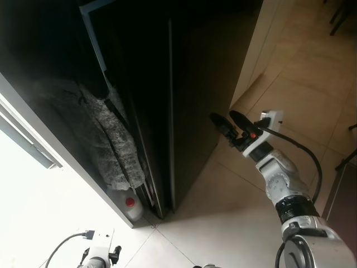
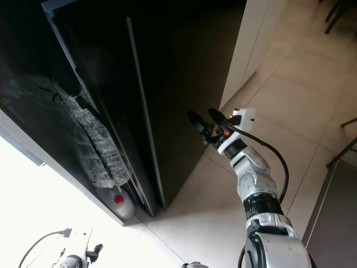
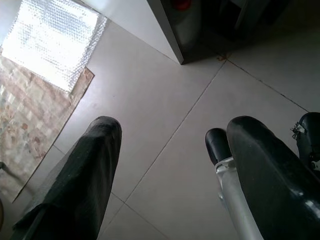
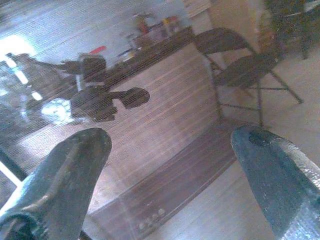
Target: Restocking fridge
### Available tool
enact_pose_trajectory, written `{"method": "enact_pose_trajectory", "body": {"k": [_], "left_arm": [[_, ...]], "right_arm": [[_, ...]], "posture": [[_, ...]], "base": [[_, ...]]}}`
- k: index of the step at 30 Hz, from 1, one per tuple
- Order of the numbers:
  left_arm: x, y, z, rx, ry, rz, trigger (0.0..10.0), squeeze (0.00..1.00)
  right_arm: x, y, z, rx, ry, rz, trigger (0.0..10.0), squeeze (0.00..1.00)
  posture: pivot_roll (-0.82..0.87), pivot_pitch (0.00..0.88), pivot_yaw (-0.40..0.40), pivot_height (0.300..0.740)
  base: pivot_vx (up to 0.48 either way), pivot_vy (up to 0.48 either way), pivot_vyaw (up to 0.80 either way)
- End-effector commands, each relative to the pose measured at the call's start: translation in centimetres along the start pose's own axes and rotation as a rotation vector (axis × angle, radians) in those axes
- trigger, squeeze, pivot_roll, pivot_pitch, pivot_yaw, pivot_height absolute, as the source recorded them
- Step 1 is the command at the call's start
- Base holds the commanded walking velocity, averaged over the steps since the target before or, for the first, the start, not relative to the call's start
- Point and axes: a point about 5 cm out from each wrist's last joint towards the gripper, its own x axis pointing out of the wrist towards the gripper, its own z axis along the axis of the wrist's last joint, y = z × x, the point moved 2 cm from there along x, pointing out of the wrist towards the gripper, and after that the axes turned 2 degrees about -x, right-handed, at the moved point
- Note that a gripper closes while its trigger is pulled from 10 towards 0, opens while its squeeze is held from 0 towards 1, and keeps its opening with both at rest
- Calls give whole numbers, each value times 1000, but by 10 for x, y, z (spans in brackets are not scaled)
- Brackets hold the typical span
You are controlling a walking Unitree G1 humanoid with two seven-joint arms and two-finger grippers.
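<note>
While the right hand (image 1: 227, 121) hovered released mid-frame beside the dark fridge door (image 1: 195, 84), hooking its edge squarely seemed wisest; the left hand (image 3: 170, 165) hung released low.

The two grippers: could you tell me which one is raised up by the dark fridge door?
The right gripper, fingers open, is raised beside the dark fridge door. The left gripper, also open, hangs low over the tiled floor.

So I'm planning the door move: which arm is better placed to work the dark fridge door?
Probably the right. The right gripper, fingers open, is raised beside the dark fridge door, facing its glossy surface. The left gripper hangs low, pointing at the floor tiles.
</note>
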Motion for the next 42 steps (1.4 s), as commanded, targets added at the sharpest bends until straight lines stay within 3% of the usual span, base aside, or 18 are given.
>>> {"method": "enact_pose_trajectory", "body": {"k": [1, 15, 22, 27, 30, 33, 37, 38, 40, 42], "left_arm": [[-3, 0, -12, -15, 37, 4, 10000, 0], [-4, 1, -18, -27, 60, 3, 10000, 0], [-4, 1, -17, -42, 57, 8, 10000, 0], [-4, 2, -17, -48, 56, 13, 10000, 0], [-5, 3, -20, -48, 59, 15, 10000, 0], [-6, 3, -22, -42, 61, 12, 10000, 0], [-7, 6, -26, -30, 75, 5, 10000, 0], [-7, 6, -26, -28, 77, 4, 10000, 0], [-7, 6, -27, -27, 78, 3, 10000, 0], [-7, 6, -27, -20, 79, -1, 10000, 0]], "right_arm": [[5, 3, 0, -9, 7, 19, 10000, 0], [33, 23, 0, 4, 12, 104, 10000, 0], [67, 56, -1, 12, 46, 210, 10000, 0], [72, 63, -3, 11, 46, 217, 10000, 0], [64, 53, 1, 8, -5, 191, 10000, 0], [45, 34, 12, -30, -89, 136, 10000, 0], [10, 23, 35, -74, -254, 90, 10000, 0], [-6, 18, 35, -93, -265, 45, 10000, 0], [-20, 12, 29, -107, -245, -5, 10000, 0], [-45, 3, 10, -86, -175, -57, 10000, 0]], "posture": [[-175, 138, -15, 740], [-165, 136, -19, 740], [-139, 129, -31, 740], [-124, 133, -36, 740], [-133, 134, -32, 740], [-146, 137, -25, 740], [-166, 141, -10, 740], [-166, 140, -9, 740], [-168, 138, -7, 740], [-178, 135, -2, 740]], "base": [[0, 0, 0], [0, 0, 0], [0, 0, 0], [0, 0, 0], [0, 0, 0], [0, 0, 0], [0, 0, 0], [0, 0, 0], [0, 0, 0], [0, 0, 0]]}}
